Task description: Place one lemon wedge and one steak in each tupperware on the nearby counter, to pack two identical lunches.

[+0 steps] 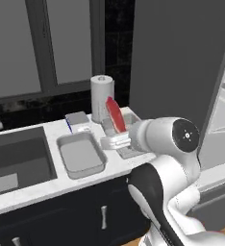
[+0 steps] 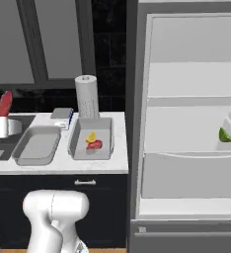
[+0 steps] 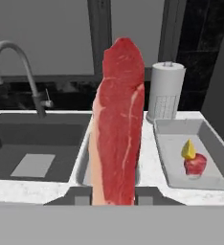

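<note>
1. Steak (image 3: 117, 124) stands upright in the pincer (image 3: 113, 197), long and red, gripped at its lower end so that it hangs clear above the counter (image 2: 63, 165) on its way to a tray.
2. Hangs over the near edge of the left tray (image 2: 37, 145), which lies bare between the sink (image 3: 35, 143) and the right tray (image 2: 91, 139).
3. Holds already, in the right tray, a yellow lemon wedge (image 3: 189, 149) touching a small red piece of meat (image 3: 196, 164), so probably packed; left tray likely the target for this steak.
4. Pincer pressed onto the steak from both sides, fingers spread just the thickness of the meat, touching nothing else.
5. Paper-towel roll (image 1: 102, 97) stands behind the trays, near the wall, out of the way.
6. Open fridge to the right, with a green wedge (image 2: 225, 135) resting on a shelf (image 2: 181, 148), possibly the lemon still needed for the left tray.
</note>
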